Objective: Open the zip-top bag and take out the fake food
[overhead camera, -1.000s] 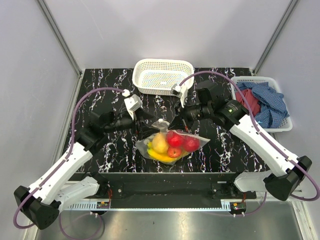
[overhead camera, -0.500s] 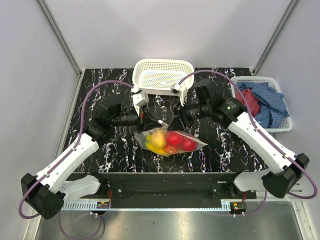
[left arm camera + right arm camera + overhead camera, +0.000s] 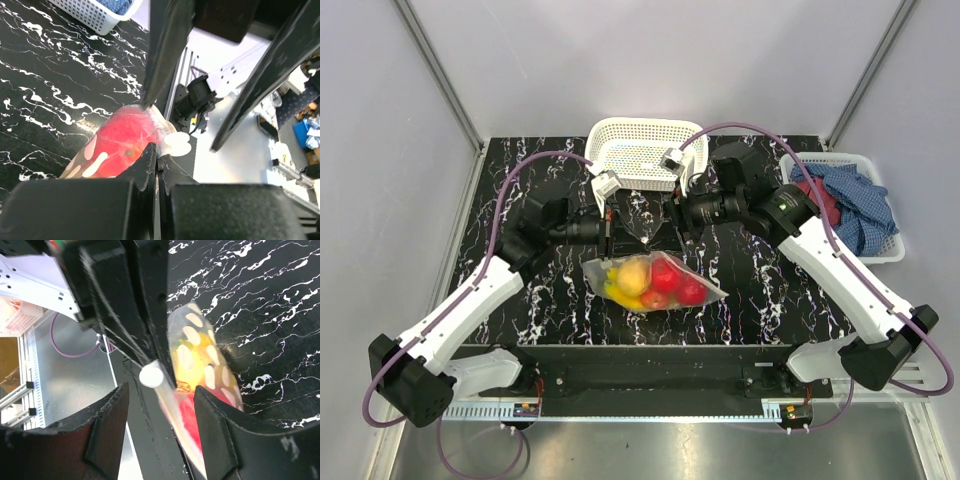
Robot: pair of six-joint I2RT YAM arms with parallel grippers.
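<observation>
Pinching zip-top bag (image 3: 102,152), apparently: left end effector (image 3: 157,161)

You've got no readable text, label, brand or number in any view. The only print is plain white dots on the clear floppy plastic zip-top bag (image 3: 692,292), mid-table toward the near edge, and they spell nothing.

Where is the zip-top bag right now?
Top view: the zip-top bag sits mid-table before the white basket, its upper edge pinched by the left gripper, the open right gripper opposite.
</observation>
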